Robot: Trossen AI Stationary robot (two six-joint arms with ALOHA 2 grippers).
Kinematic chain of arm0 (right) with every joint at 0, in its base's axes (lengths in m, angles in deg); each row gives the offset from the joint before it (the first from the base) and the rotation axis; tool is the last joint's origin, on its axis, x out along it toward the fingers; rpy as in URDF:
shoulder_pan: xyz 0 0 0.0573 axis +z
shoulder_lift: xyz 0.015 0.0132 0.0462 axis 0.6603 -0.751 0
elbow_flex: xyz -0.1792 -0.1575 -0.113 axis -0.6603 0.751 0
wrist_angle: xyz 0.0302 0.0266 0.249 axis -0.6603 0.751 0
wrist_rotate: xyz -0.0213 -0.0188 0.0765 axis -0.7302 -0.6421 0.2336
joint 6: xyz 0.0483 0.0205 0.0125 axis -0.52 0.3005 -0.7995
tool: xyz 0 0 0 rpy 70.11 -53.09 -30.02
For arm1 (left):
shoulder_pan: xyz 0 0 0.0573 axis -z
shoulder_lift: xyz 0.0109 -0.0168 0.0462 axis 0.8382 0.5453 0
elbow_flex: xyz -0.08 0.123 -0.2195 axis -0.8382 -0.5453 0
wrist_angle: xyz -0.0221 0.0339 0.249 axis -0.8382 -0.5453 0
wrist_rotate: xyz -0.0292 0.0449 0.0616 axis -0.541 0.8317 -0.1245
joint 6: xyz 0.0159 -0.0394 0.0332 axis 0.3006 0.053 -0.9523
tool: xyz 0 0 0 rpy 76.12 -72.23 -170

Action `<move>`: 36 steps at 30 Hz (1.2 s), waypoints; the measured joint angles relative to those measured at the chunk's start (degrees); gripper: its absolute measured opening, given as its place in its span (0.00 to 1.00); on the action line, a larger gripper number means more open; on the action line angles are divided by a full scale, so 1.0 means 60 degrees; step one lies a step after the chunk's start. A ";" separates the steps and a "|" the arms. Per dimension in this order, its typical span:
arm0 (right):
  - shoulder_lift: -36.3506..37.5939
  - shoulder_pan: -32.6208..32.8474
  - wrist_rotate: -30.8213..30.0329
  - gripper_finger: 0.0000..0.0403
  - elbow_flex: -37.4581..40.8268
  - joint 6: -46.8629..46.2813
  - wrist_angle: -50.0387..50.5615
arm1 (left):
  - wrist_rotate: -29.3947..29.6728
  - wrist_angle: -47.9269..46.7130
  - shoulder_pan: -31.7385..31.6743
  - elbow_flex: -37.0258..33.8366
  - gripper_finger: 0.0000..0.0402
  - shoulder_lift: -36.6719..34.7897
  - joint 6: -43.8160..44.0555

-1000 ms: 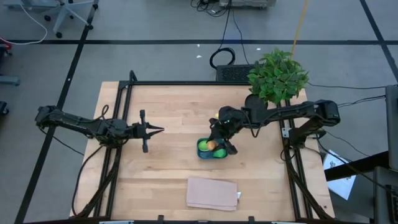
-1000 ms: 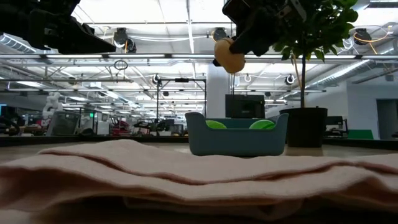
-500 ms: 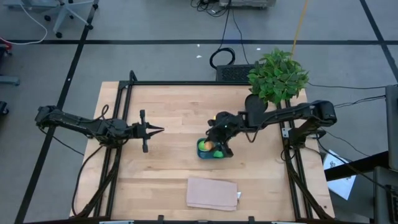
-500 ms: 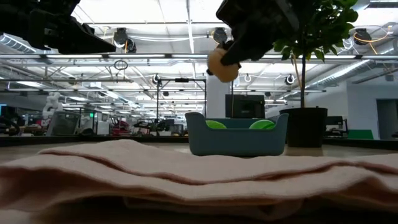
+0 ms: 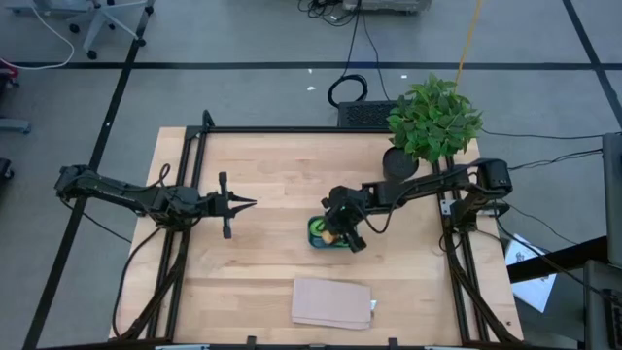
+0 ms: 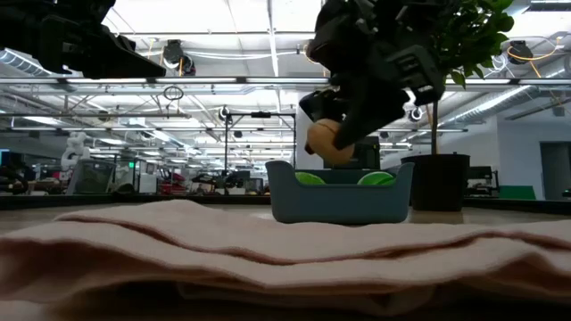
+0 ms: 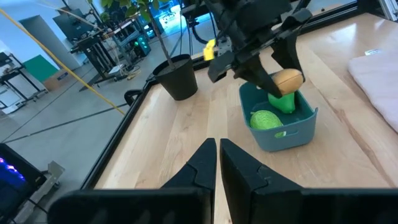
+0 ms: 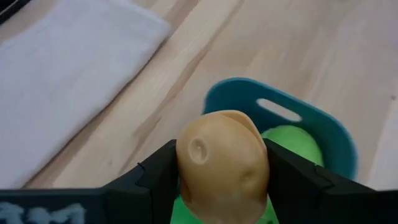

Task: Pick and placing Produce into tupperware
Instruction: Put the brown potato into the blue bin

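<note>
We have the right gripper clamped on the potato, just above the tub for release beside two green fruits; left gripper waits closed, well apart.

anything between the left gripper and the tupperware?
No. In the high view, only bare table separates the shut left gripper from the tupperware. The left wrist view agrees.
</note>
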 joint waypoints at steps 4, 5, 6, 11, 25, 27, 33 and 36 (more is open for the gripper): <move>0.0000 0.0191 -0.0007 0.47 0.0000 0.0562 0.0149 | 0.0000 -0.0007 0.0000 0.0000 0.06 0.0000 -0.0021; 0.0000 0.0227 -0.0004 0.47 0.0000 0.0692 0.0145 | 0.0000 -0.0007 0.0000 0.0000 0.06 0.0000 -0.0032; 0.0000 0.0257 -0.0014 0.47 0.0000 0.0769 0.0139 | 0.0000 -0.0007 0.0000 0.0000 0.06 -0.0004 -0.0036; -0.0078 0.0257 -0.0262 0.47 0.0000 0.0402 -0.0151 | 0.0000 -0.0007 0.0000 0.0000 0.06 -0.0001 -0.0032; -0.0943 0.0310 -0.0481 0.47 0.0004 -0.0519 -0.0437 | -0.0004 -0.0022 0.0000 0.0000 0.06 0.0000 -0.0025; -0.0943 0.0307 -0.0495 0.47 0.0004 -0.0530 -0.0442 | -0.0001 -0.0022 0.0000 0.0000 0.06 -0.0001 -0.0025; -0.0943 0.0307 -0.0492 0.47 0.0004 -0.0349 -0.0195 | -0.0004 -0.0022 0.0000 0.0000 0.06 0.0000 -0.0021; -0.0943 0.0307 -0.0495 0.47 0.0004 -0.0313 -0.0185 | -0.0002 -0.0022 0.0000 0.0000 0.06 -0.0002 -0.0021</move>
